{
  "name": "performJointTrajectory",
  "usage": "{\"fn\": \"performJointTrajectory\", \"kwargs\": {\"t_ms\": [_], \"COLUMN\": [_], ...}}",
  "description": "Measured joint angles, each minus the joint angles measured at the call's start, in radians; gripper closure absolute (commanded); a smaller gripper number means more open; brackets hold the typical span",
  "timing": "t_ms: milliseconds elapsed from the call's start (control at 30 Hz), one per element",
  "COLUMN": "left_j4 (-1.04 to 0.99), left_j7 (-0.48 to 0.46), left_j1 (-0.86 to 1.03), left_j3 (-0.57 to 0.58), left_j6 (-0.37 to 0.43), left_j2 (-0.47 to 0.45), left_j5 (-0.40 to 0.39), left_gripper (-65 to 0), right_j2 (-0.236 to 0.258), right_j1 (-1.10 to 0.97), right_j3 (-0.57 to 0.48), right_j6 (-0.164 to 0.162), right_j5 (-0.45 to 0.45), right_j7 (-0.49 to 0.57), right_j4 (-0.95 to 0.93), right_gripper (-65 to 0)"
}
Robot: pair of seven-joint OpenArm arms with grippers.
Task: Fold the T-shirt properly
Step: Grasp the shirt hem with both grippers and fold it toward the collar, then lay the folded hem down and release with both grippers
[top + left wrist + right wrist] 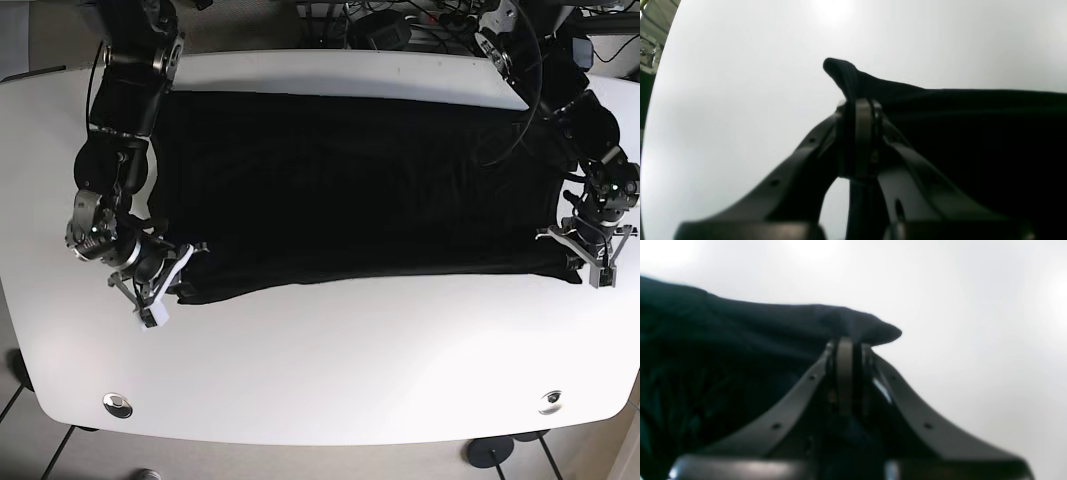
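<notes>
The black T-shirt (360, 190) lies spread across the white table (330, 360), its near edge held up by my grippers. My left gripper (858, 106) is shut on a bunched corner of the T-shirt (843, 75), at the shirt's near right corner in the base view (578, 262). At the near left corner, my right gripper (846, 343) is shut on another corner of the T-shirt (873, 328), seen in the base view (178, 268). Dark cloth fills the space beside each gripper in the wrist views.
Bare white tabletop runs in front of the shirt to the near edge, with two round metal fittings (117, 403) near the front corners. Cables and equipment (420, 20) sit behind the far edge of the table.
</notes>
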Motion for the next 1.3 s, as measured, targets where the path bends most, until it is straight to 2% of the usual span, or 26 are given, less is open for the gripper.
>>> {"fn": "performJointTrajectory", "kwargs": {"t_ms": [67,267,367,433,500,567,700,733,800,933,1033,1100,1167,1233,1300], "left_j4": [0.081,0.132,0.134,0.134,0.134,0.134,0.134,0.134,0.136,0.246,0.370,0.382,0.381,0.365,0.319], "left_j7": [0.000,0.001,0.001,0.000,0.000,0.000,0.000,0.000,0.000,0.007,-0.008,0.001,0.001,0.000,-0.001], "left_j1": [0.048,0.195,0.256,0.284,0.313,0.335,0.369,0.372,0.375,0.378,0.408,0.410,0.410,0.410,0.410], "left_j3": [-0.021,-0.102,-0.154,-0.163,-0.161,-0.161,-0.143,-0.142,-0.142,-0.145,-0.143,-0.144,-0.131,-0.068,-0.038], "left_j6": [-0.013,-0.058,-0.095,-0.098,-0.098,-0.098,-0.094,-0.094,-0.094,-0.094,-0.094,-0.094,-0.095,-0.094,-0.095], "left_j2": [0.009,0.039,0.039,0.039,0.039,0.040,0.033,0.033,0.033,0.034,0.029,0.051,0.077,0.073,0.076], "left_j5": [0.000,0.000,0.000,-0.002,-0.004,0.000,0.015,0.015,0.015,0.014,0.000,0.006,0.008,0.008,0.003], "left_gripper": [-0.1,-0.1,0.0,-0.4,-0.4,-2.4,-32.5,-34.9,-35.0,-35.1,-35.1,-35.1,-35.1,-35.0,-35.0], "right_j2": [-0.003,-0.003,-0.014,-0.045,-0.043,-0.043,-0.040,-0.040,-0.043,-0.040,-0.038,-0.036,-0.039,-0.041,-0.041], "right_j1": [-0.073,-0.310,-0.417,-0.462,-0.494,-0.521,-0.574,-0.585,-0.601,-0.621,-0.623,-0.614,-0.584,-0.546,-0.513], "right_j3": [0.002,0.003,0.047,0.101,0.119,0.120,0.127,0.128,0.163,0.290,0.361,0.336,0.263,0.175,0.105], "right_j6": [0.000,0.000,0.016,0.015,0.015,0.014,0.010,0.010,0.019,0.069,0.068,0.067,0.067,0.061,-0.007], "right_j5": [0.006,0.009,0.019,0.036,0.066,0.093,0.087,0.087,0.099,0.259,0.330,0.363,0.364,0.367,0.277], "right_j7": [-0.057,-0.068,-0.064,-0.067,-0.065,-0.064,-0.067,-0.068,-0.068,-0.068,-0.067,-0.068,-0.079,-0.075,-0.076], "right_j4": [0.127,0.374,0.400,0.399,0.398,0.398,0.400,0.401,0.409,0.431,0.462,0.466,0.466,0.465,0.463], "right_gripper": [-1.7,-1.7,-1.9,-2.1,-2.2,-6.2,-32.8,-36.8,-39.3,-39.3,-39.3,-39.3,-39.2,-39.2,-39.2]}}
